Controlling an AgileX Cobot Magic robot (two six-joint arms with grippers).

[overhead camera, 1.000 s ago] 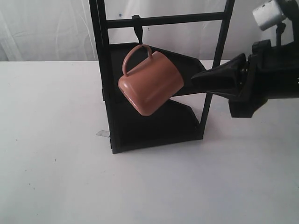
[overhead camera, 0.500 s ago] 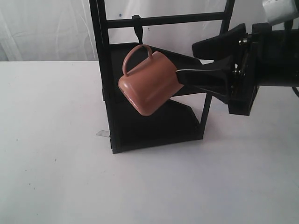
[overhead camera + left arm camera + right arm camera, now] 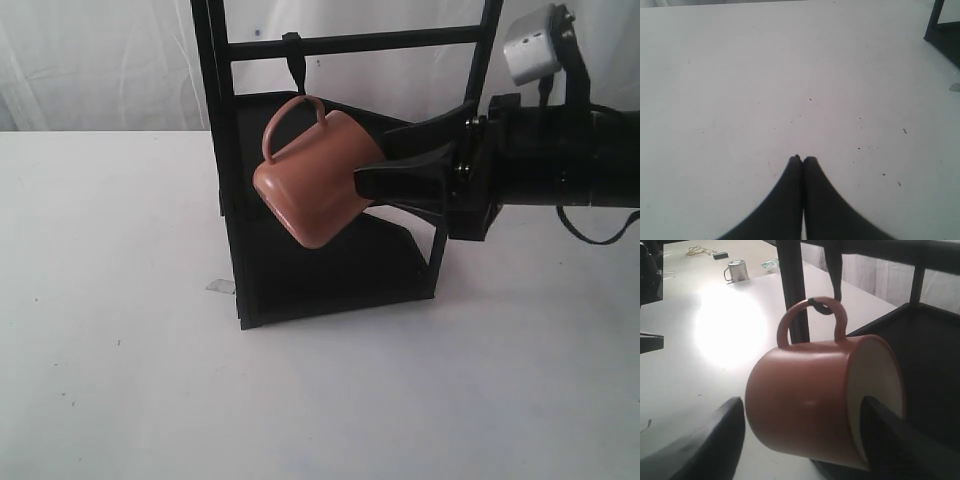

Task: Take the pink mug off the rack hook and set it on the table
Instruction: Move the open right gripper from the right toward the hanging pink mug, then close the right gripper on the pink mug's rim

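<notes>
The pink mug (image 3: 320,180) hangs tilted by its thin loop handle from the hook (image 3: 293,65) of the black rack (image 3: 225,200), its cream inside facing right. My right gripper (image 3: 372,166) is open at the mug's mouth. In the right wrist view the mug (image 3: 805,400) lies between the spread fingers: one finger (image 3: 715,440) is beside its base, the other (image 3: 890,440) is in front of its opening. Whether they touch it I cannot tell. My left gripper (image 3: 802,159) is shut and empty over the white table (image 3: 765,75), away from the rack.
The rack's black base and sloped panel (image 3: 340,270) sit under the mug, with its right post (image 3: 470,90) close to my right arm. A small metal cup (image 3: 736,271) and a cable (image 3: 699,250) lie far off on the table (image 3: 120,320).
My right gripper has opened, turned and moved left from beside the rack until its fingers reach the mug's mouth. The mug still hangs on the hook.
</notes>
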